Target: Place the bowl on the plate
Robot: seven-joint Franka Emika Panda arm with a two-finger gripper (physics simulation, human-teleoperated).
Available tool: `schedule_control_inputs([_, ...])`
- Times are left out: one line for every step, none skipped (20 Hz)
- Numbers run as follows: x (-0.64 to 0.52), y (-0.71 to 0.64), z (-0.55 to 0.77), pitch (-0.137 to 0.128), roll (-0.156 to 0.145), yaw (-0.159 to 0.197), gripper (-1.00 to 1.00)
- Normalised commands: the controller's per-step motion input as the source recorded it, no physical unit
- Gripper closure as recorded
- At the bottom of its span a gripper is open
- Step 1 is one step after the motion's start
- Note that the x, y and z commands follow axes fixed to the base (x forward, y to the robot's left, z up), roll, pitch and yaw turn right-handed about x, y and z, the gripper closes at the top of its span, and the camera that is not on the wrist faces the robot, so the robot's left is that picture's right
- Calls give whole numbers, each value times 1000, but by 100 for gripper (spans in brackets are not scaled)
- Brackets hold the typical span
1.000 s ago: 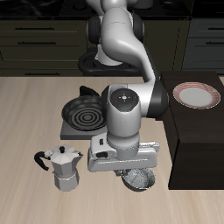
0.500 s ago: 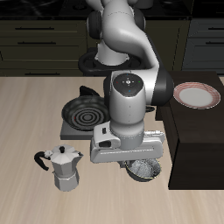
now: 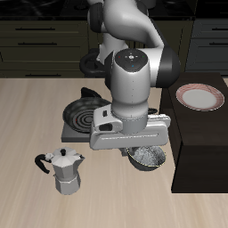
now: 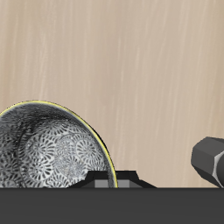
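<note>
The small silvery-grey bowl (image 3: 148, 159) hangs just above the wooden table, tucked under my gripper (image 3: 142, 152), which is shut on its rim. In the wrist view the bowl's speckled inside (image 4: 48, 154) fills the space beside my gripper (image 4: 114, 178), and its rim runs right into the fingers. The arm hides only the top edge of the bowl in the exterior view. The white plate (image 3: 199, 97) with its reddish-pink rim lies on a dark raised block, farther back than the bowl and off to one side.
A black frying pan (image 3: 87, 114) with spiral rings sits on a dark square base behind the gripper. A silver moka pot (image 3: 64, 170) stands near the table's front edge. The dark block (image 3: 201, 147) under the plate rises close beside the bowl.
The gripper has risen with the bowl in it and drifted a little toward the dark block. The plate, pan and moka pot have stayed put.
</note>
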Motion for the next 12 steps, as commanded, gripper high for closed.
schedule_control_inputs([-57,-53,445,-50,-24,-35,100])
schedule_control_inputs([-78,24,480,-52,15,-34,100])
schedule_control_inputs([22,64,436,-82,21,16,100])
schedule_control_inputs([-68,69,425,-62,-6,19,100])
schedule_control_inputs([-48,54,389,-31,11,0,100])
schedule_control_inputs([-293,11,866,-96,-27,-4,100])
schedule_control_inputs([47,13,226,-14,12,-15,100])
schedule_control_inputs([-141,17,740,-59,6,25,100])
schedule_control_inputs([-134,-26,501,-32,-23,-21,100])
schedule_control_inputs([-176,63,452,-60,32,36,100])
schedule_control_inputs([-185,-10,443,-52,7,22,100])
schedule_control_inputs([-131,-4,383,-18,-15,23,100])
